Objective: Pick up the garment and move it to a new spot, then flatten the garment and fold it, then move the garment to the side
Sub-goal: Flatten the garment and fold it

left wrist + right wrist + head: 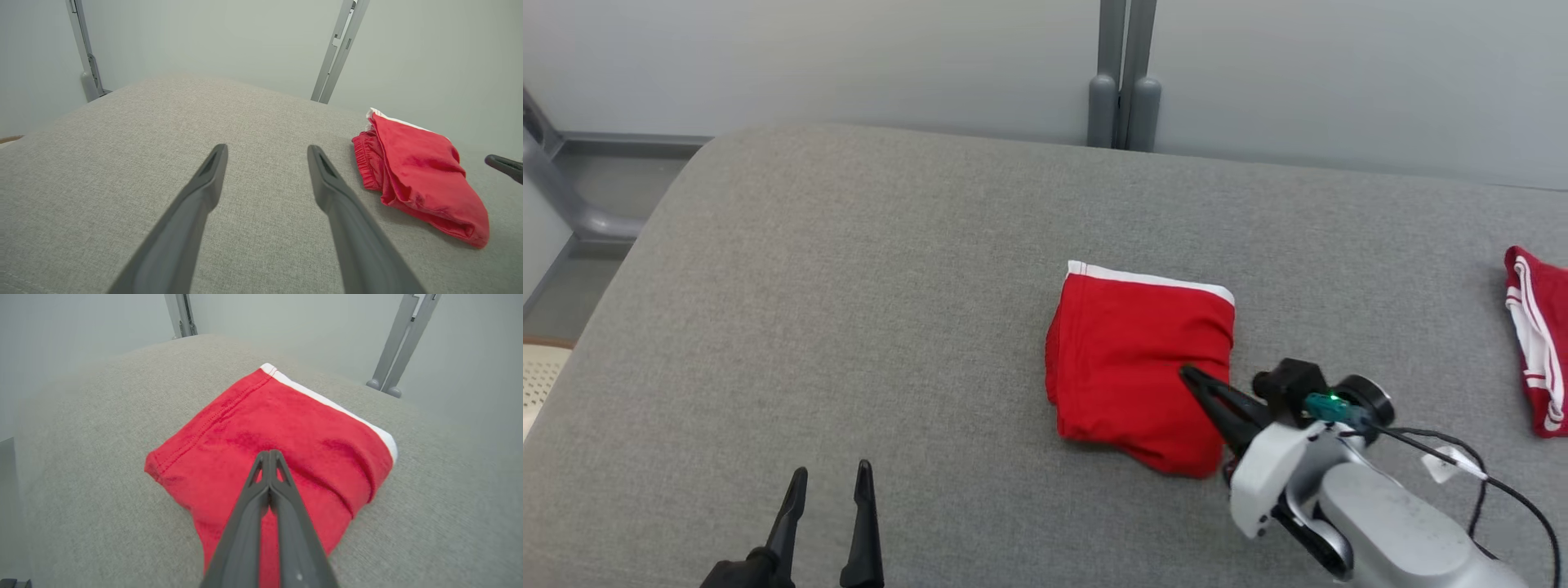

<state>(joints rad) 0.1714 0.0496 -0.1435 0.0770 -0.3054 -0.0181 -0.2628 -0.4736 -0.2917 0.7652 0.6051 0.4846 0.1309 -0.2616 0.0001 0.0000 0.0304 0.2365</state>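
Two grippers are at work over a grey fabric-covered surface (pixel 849 286). Nearest us, at the lower left, the left gripper (pixel 832 467) hovers above bare fabric, its two long dark fingers spread wide and holding nothing. To its right, the right gripper (pixel 1186 373) has its fingers pressed together tip to tip, with no cloth between them. Its tips lie over the near right part of the folded red cloth garment with a white band (pixel 1135 359), though we cannot tell whether they press on it. The garment sits near the middle of the surface, its white band along the far edge. A second red-and-white garment (pixel 1535 343) lies well apart at the right edge. Beyond, grey metal posts (pixel 1123 90) stand against a pale wall (pixel 849 57).
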